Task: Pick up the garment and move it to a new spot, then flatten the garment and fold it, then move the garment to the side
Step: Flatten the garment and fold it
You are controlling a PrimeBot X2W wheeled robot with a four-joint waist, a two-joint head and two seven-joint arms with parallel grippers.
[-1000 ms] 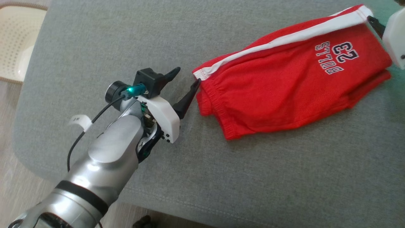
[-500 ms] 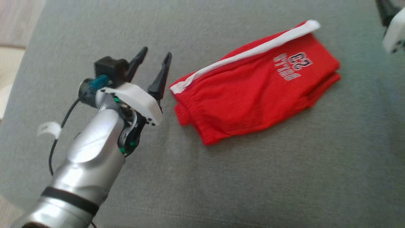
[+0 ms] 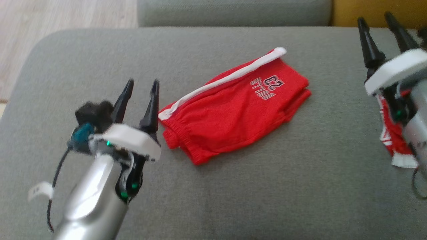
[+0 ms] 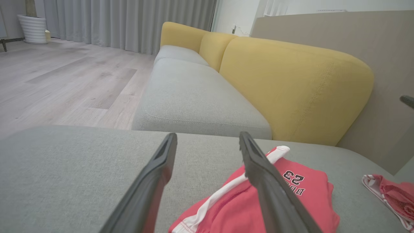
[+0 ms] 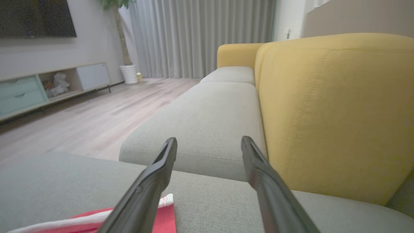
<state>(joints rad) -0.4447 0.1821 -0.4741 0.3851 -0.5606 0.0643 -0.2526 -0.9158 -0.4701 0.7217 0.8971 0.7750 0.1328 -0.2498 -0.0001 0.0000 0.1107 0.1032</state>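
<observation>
Well, left hand (image 3: pixel 142 81) and right hand (image 3: pixel 374 17) wide, empty; folded shorts (image 3: pixel 233 110) between them.

The head camera looks forward and down from above on the grey sofa seat (image 3: pixel 267 186), far enough to hold the whole red garment (image 3: pixel 233 110) in the middle of the frame. Both wrist cameras sit low and near over this seat and look almost level along the sofa, one between the left fingers (image 4: pixel 152 187), the other between the right fingers (image 5: pixel 145 187), toward the yellow backrest (image 4: pixel 291 87) at the right and the curtains (image 4: pixel 129 22) at the top. All three views share the seat and the garment, lower right in the left wrist view, lower left corner in the right wrist view.
</observation>
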